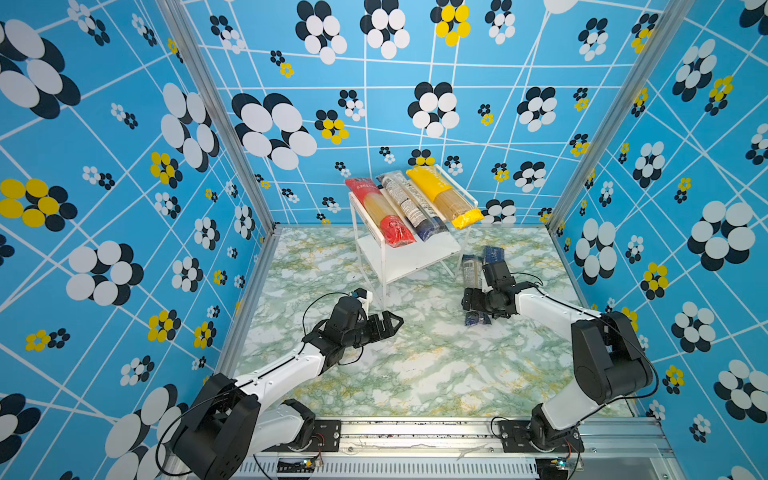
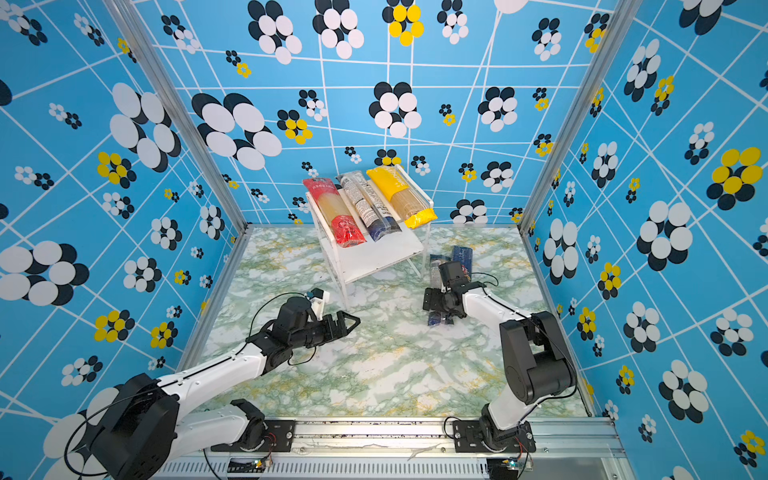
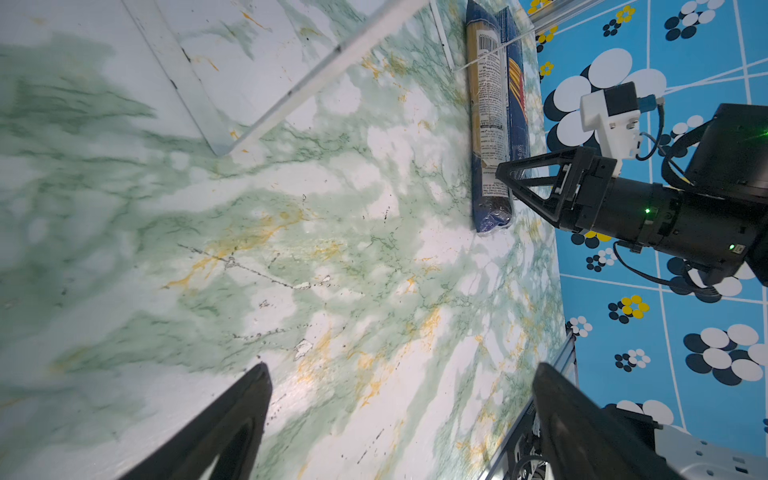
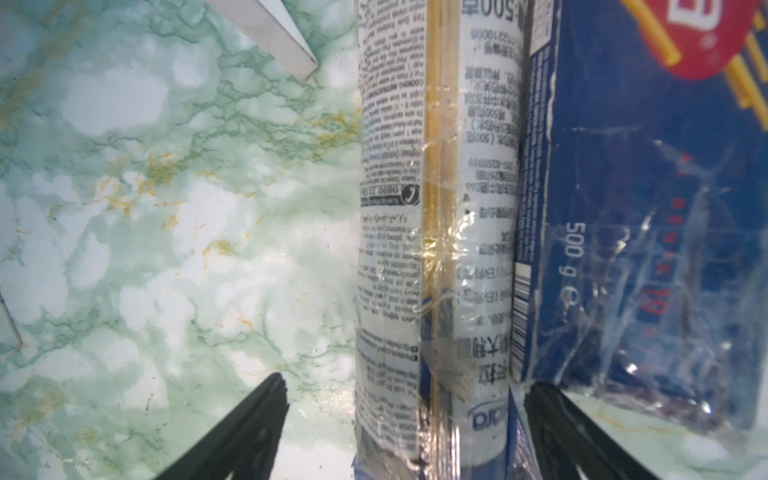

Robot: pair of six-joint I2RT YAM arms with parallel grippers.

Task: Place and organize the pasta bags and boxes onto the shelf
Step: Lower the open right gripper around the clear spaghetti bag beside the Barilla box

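Note:
The shelf (image 1: pixel 409 257) stands at the back with three packs across its top board: a red-ended one (image 1: pixel 380 212), a see-through one with a navy end (image 1: pixel 411 205) and a yellow one (image 1: pixel 446 195). On the table to its right, a second see-through bag (image 4: pixel 436 208) lies beside the navy Barilla box (image 4: pixel 623 208). My right gripper (image 4: pixel 406 380) is open and straddles this bag near its navy end. One finger (image 4: pixel 557 415) sits between bag and box, and the other (image 4: pixel 257 415) stands apart from the bag. My left gripper (image 3: pixel 401 374) hangs open and empty over bare table by the shelf's front leg (image 3: pixel 316 79).
The green marbled table (image 1: pixel 415 365) is walled in by blue flowered panels on three sides. Its front edge is a metal rail (image 1: pixel 415 432) that carries both arm bases. The shelf's lower board (image 2: pixel 374 257) is bare. In both top views the right arm covers much of the bag (image 2: pixel 436 266) and the box (image 2: pixel 462 253).

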